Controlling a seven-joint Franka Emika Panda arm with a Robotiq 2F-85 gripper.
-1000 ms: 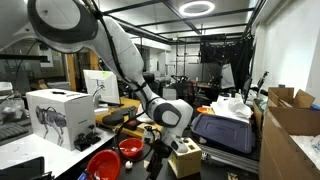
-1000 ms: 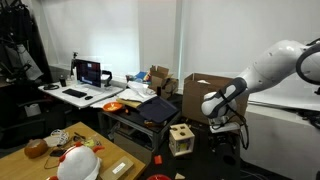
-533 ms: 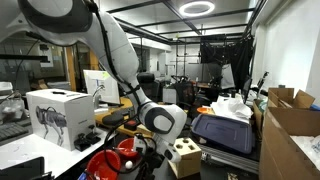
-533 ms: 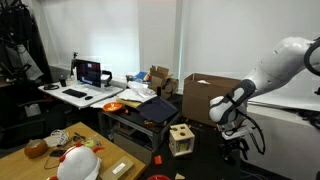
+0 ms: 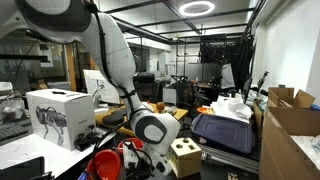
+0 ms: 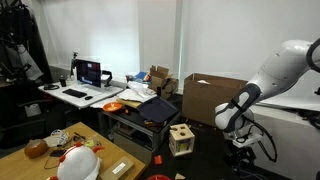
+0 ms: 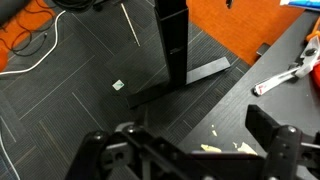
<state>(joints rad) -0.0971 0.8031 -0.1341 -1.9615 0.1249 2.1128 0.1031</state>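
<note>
**Desk:** Entry one, the pincer?

**Me:** Pincer (image 7: 190, 158): fingers (image 7: 275, 150) spread wide, nothing between them, nothing touched. I hold it low, facing dark carpet (image 7: 60, 120).

**Desk:** Nearest item?

**Me:** Black stand (image 7: 176, 50): upright post on a flat foot, on the floor ahead of the pincer and apart from it. A small scrap (image 7: 117, 86) lies near its foot, with pale crumbs (image 7: 212, 148) closer in.

**Desk:** Further out?

**Me:** White-and-red tool (image 7: 285, 78) at the right edge of the wrist view. Orange mat (image 7: 240, 25) behind the stand. Wooden cube with cut-out holes (image 5: 185, 156) (image 6: 181, 138) shows in both exterior views. Red bowl (image 5: 104, 164) shows in an exterior view.

**Desk:** Progress?

**Me:** My judgement is that nothing is done. There is no grip and no contact, and every item lies untouched. The approach and any handling are all left.
</note>
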